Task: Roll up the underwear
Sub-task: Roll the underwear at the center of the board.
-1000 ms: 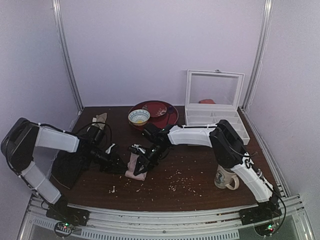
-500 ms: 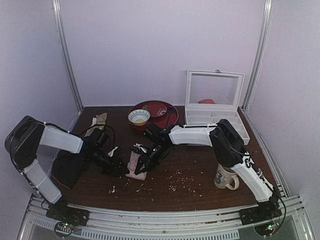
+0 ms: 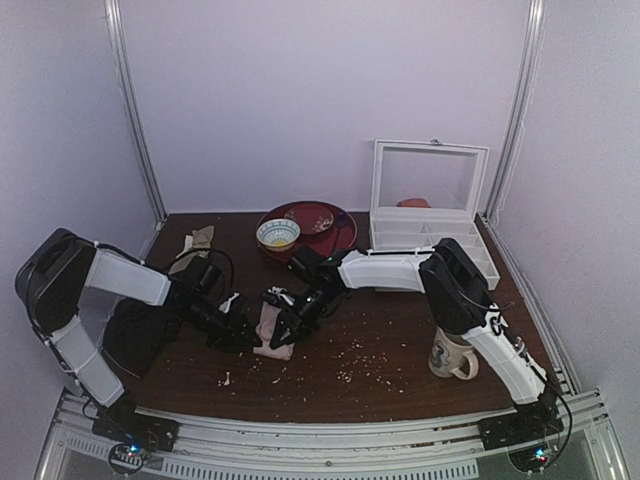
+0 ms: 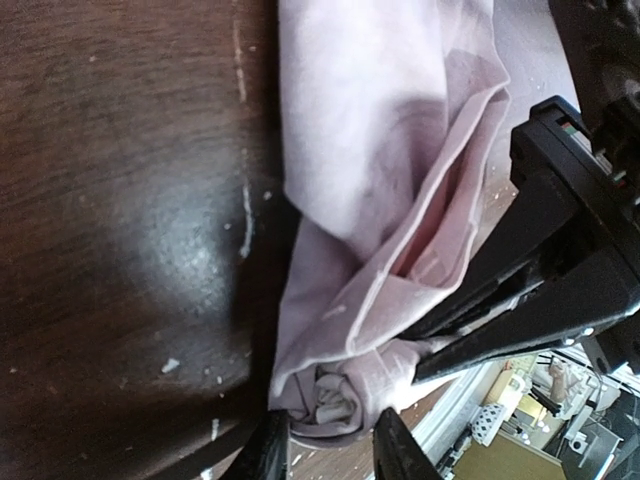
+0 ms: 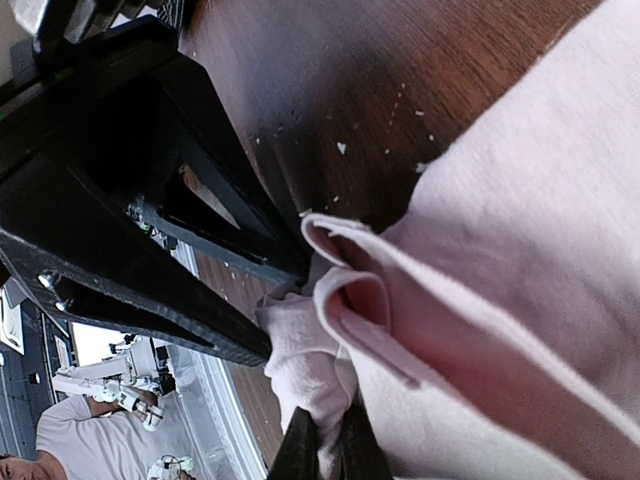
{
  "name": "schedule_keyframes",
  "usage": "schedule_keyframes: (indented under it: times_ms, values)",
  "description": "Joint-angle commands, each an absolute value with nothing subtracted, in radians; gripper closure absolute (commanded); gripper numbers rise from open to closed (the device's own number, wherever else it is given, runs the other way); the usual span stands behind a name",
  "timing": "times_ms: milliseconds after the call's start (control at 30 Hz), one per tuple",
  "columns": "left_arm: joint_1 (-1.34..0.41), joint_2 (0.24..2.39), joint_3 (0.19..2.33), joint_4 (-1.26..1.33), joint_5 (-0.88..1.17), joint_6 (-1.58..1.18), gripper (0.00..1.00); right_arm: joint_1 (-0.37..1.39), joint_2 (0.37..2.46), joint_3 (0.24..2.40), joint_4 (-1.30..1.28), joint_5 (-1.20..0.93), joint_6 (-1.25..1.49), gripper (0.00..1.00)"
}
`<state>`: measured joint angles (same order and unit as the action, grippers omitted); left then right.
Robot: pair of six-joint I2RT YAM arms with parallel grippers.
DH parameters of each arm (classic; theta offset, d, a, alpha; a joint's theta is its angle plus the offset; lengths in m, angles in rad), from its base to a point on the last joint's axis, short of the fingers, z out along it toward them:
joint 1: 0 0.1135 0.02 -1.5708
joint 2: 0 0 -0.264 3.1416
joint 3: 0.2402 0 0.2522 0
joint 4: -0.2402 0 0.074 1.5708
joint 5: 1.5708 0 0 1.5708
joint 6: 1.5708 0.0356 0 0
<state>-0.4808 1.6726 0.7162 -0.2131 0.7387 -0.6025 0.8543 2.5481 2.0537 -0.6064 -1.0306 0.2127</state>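
Top external: underwear (image 3: 270, 330) on table (image 3: 390, 325), betw. left gripper (image 3: 238, 335) & right gripper (image 3: 288, 322). Left wrist: near end rolled tight, rest flat; jaws half-apart astride roll, grip unclear. Right wrist: fingers pinched on fabric. Prob. well under way.

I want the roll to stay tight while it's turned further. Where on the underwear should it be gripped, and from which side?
Take the underwear at its rolled end, the thick bundle, not the flat thin layers, which would probably slip. Come in low from the side, a finger on each flank of the bundle, as the left gripper sits; the right gripper pinches the same end.
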Motion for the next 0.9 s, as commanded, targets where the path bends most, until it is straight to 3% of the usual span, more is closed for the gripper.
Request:
schedule_keyframes:
  times_ms: [0,300,600,867]
  values:
    - [-0.492,1.672,0.755,-0.256,0.663,-0.546,0.58,0.86,2.562,2.029,-0.64,-0.979,0.194,1.0]
    - [-0.488,1.618,0.766,-0.319,0.574,-0.531,0.55,0.86,2.557,2.016,-0.641,-0.979,0.186,1.0]
    - [-0.491,1.666,0.725,-0.129,0.727,-0.59,0.53,0.86,2.556,2.015,-0.638,-0.979,0.188,1.0]
    - [-0.511,1.693,0.724,-0.128,0.761,-0.577,0.54,0.863,2.555,2.02,-0.641,-0.973,0.189,1.0]
